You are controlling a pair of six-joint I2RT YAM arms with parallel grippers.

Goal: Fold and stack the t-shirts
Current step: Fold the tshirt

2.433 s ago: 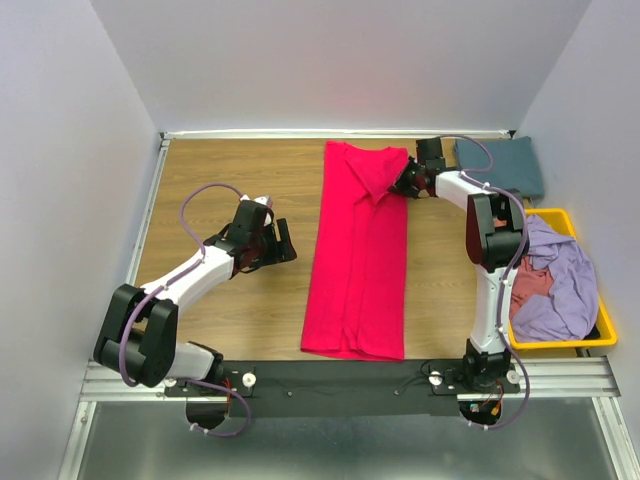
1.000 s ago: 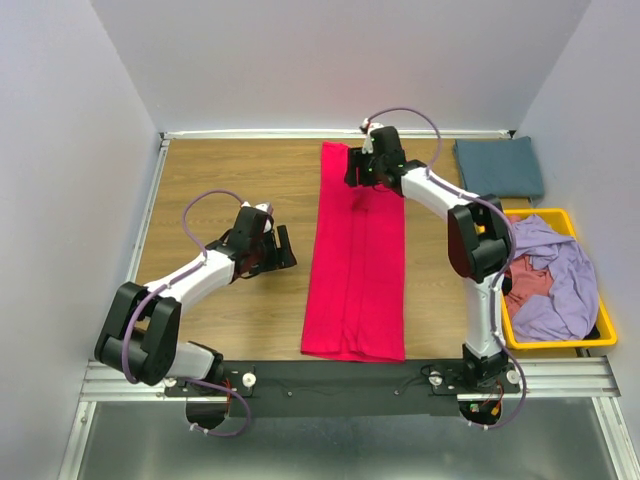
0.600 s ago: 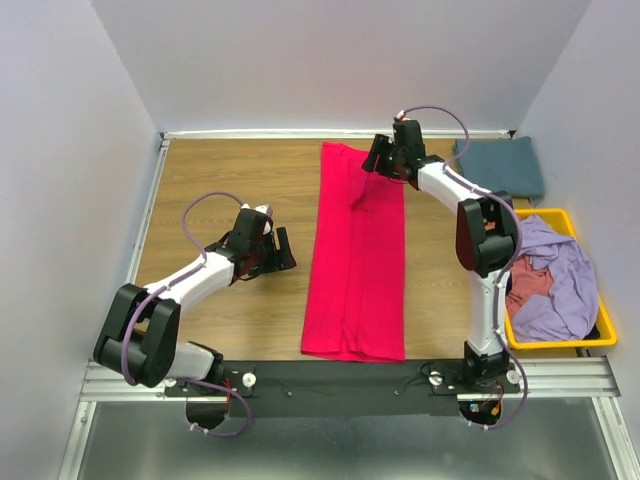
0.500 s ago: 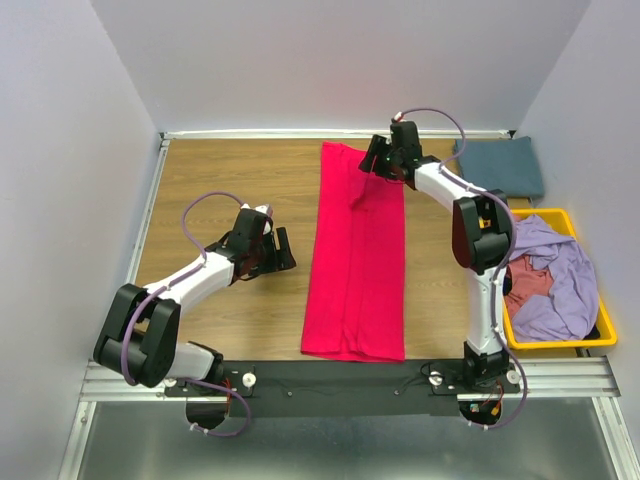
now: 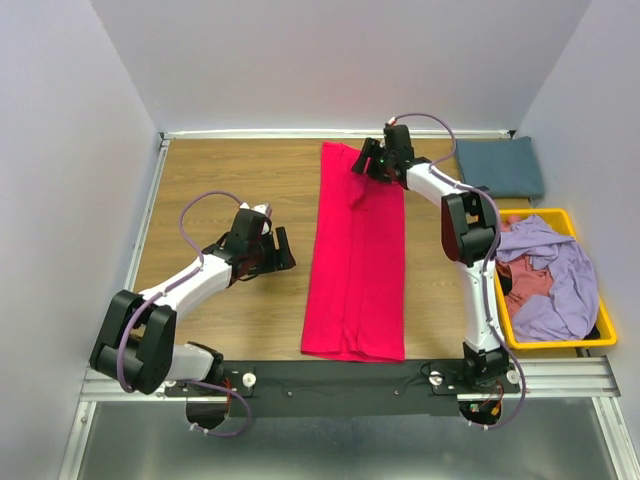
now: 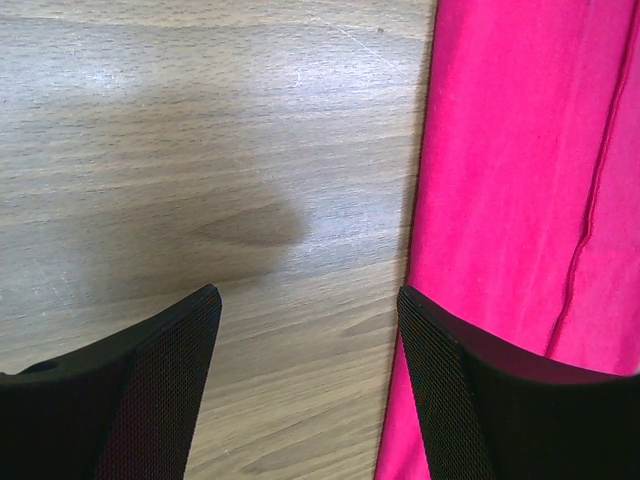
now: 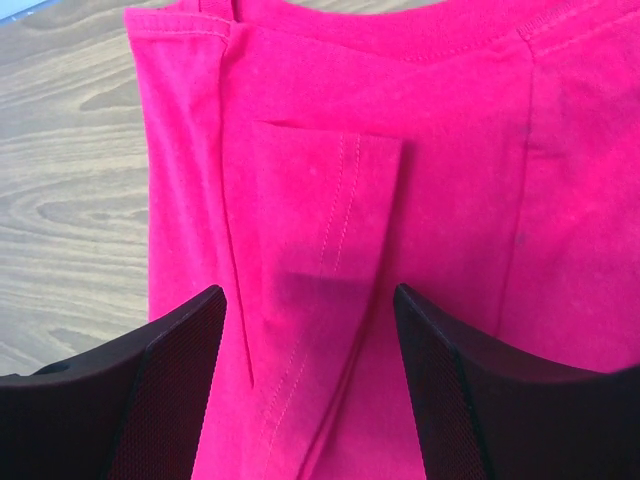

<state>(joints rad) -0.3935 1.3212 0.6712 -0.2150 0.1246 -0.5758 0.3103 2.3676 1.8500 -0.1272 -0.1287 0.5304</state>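
Crimson-pink t-shirt (image 5: 355,270) lies flat below the right fingers (image 7: 150,400), spread and empty; left fingers (image 6: 130,400), likewise spread, are over bare wood left of its edge.

The crimson shirt (image 5: 355,265) lies flat in the middle of the tabletop (image 5: 230,180), folded into a long narrow strip running near to far, with a small sleeve flap turned over near its far end. The blue-grey shirt (image 5: 500,167) sits folded at the far right corner. The lavender shirt (image 5: 560,290) and pinkish shirt (image 5: 520,285) lie crumpled in the bin (image 5: 560,343).

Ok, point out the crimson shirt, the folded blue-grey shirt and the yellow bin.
crimson shirt (image 5: 355,270), top view, its middle
blue-grey shirt (image 5: 500,167), top view, its centre
yellow bin (image 5: 560,343), top view, near rim
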